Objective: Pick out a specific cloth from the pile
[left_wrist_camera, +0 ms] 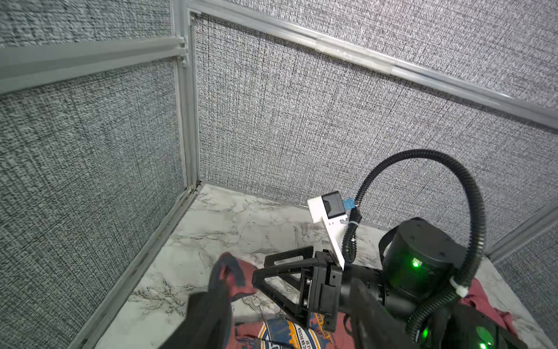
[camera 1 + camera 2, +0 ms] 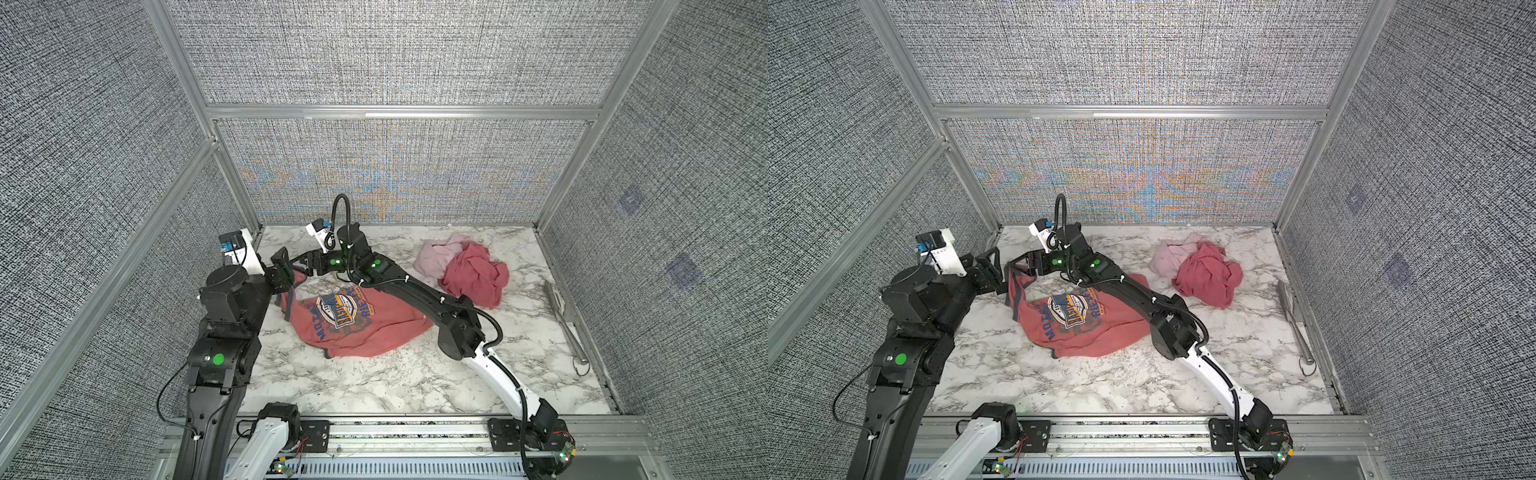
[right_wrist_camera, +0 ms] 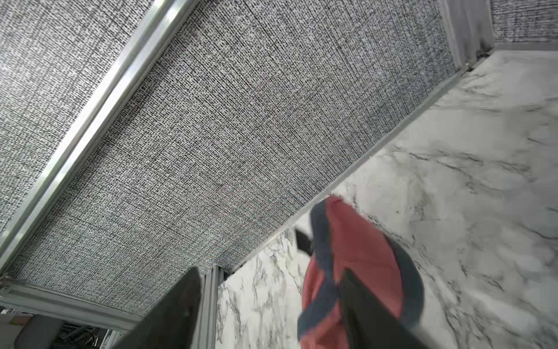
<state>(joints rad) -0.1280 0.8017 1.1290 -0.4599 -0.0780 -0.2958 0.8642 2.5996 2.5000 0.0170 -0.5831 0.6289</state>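
Observation:
The cloth (image 2: 365, 332) (image 2: 1100, 332), coral-pink with a blue printed badge, lies crumpled left of the table's middle. Its grey-blue trimmed corner (image 2: 296, 277) rises toward both grippers. My right gripper (image 2: 305, 266) (image 2: 1017, 264) reaches across to that corner. In the right wrist view its jaws (image 3: 268, 272) stand wide apart, and the trimmed cloth (image 3: 356, 241) drapes against one finger (image 3: 362, 311) without being pinched. My left gripper (image 2: 289, 270) (image 2: 998, 270) faces it from the left, open. In the left wrist view the trimmed corner (image 1: 226, 272) sits at one fingertip.
A rose-red cloth (image 2: 476, 274) and a pale pink cloth (image 2: 436, 259) are heaped together at the back right. A metal tool (image 2: 567, 324) lies along the right edge. Grey fabric walls with metal frames close in the marble table (image 2: 374, 386) on three sides.

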